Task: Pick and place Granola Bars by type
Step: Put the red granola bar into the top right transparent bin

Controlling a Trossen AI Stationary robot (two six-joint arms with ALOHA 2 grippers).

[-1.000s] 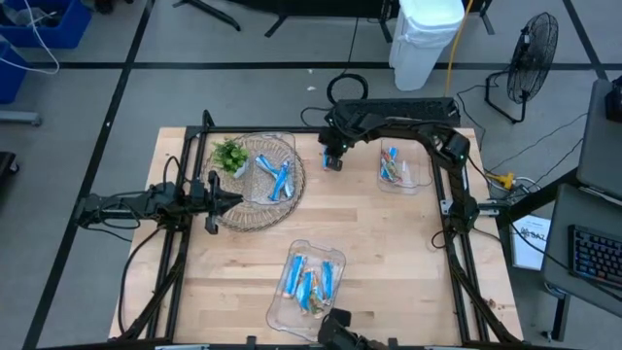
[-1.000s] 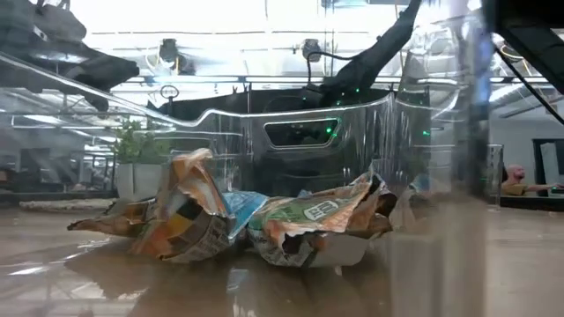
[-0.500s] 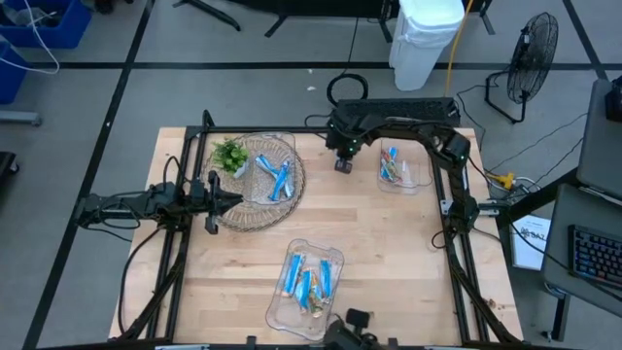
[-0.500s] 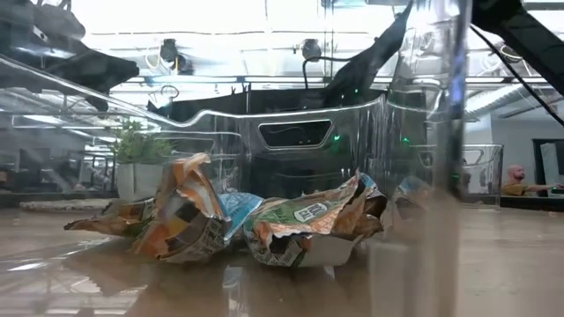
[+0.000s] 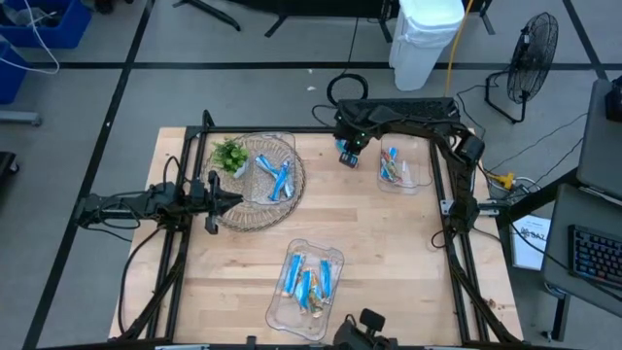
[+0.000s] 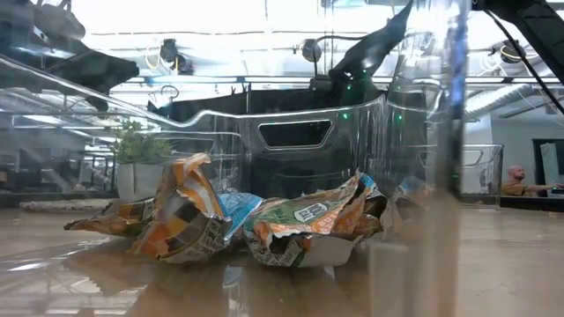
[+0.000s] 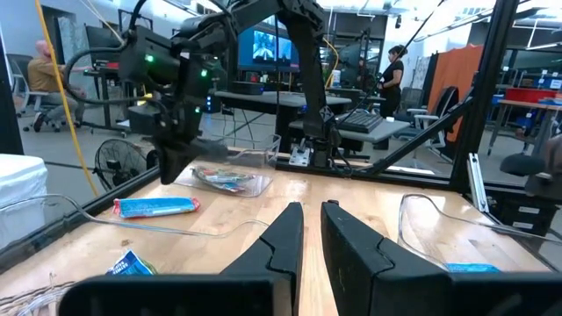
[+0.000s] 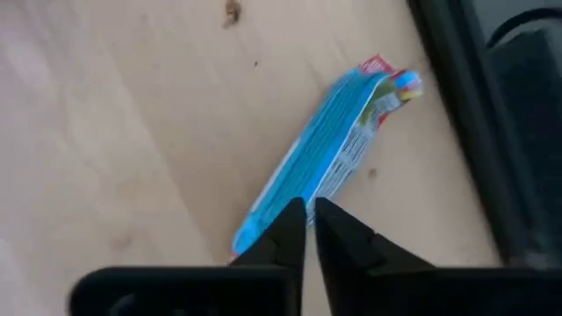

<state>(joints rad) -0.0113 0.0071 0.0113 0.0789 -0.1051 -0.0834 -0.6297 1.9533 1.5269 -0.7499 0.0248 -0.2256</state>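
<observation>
My right gripper [image 5: 348, 154] hangs over the table's far middle, just left of a clear tray [image 5: 420, 177] that holds a few bars, and is just above a blue-and-white granola bar [image 8: 325, 158]. My left gripper [image 5: 222, 199] waits, slightly open, at the left rim of a round clear dish [image 5: 255, 216]. In that dish lie blue bars [image 5: 277, 177] and a small green plant [image 5: 228, 154]. A second clear tray [image 5: 335, 261] at the near edge holds several blue bars [image 5: 306, 282]. Up close in the low view, they show as crumpled wrappers [image 6: 264, 220]. My right gripper holds nothing between its two fingers, coming from above and pointing down. The bar runs away from the fingertips and its far crimped end [image 8: 391, 83] is free. It lies on the wooden table.
A black frame rail [image 5: 398, 102] runs along the far edge behind the right arm. Bare wood [image 5: 379, 233] lies between the three containers. Off the table stand a white bin [image 5: 426, 39] and a fan [image 5: 533, 53]; people sit in the room beyond.
My right gripper has moved toward the table's right, away from the round dish and closer to the far-right tray, holding nothing.
</observation>
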